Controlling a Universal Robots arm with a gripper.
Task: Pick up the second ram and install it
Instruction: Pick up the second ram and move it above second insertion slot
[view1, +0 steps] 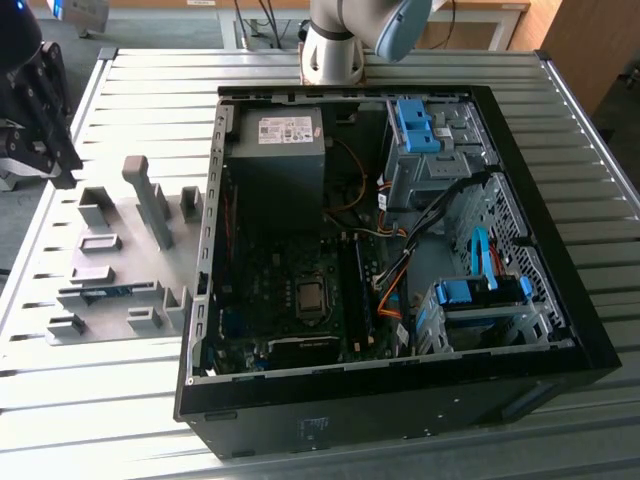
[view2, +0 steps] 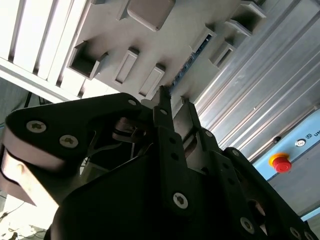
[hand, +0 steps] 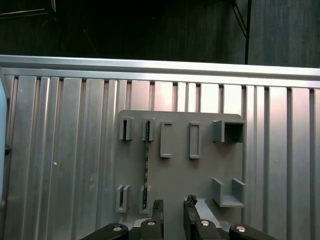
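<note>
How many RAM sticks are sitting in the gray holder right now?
1. The second ram stands on edge in the gray holder's slots, to the exterior view's left of the computer case. Any sticks inside the case may be hidden.

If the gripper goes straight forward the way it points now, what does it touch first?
Probably the grey holder plate, just beside the second ram standing in it; depth is unclear.
</note>
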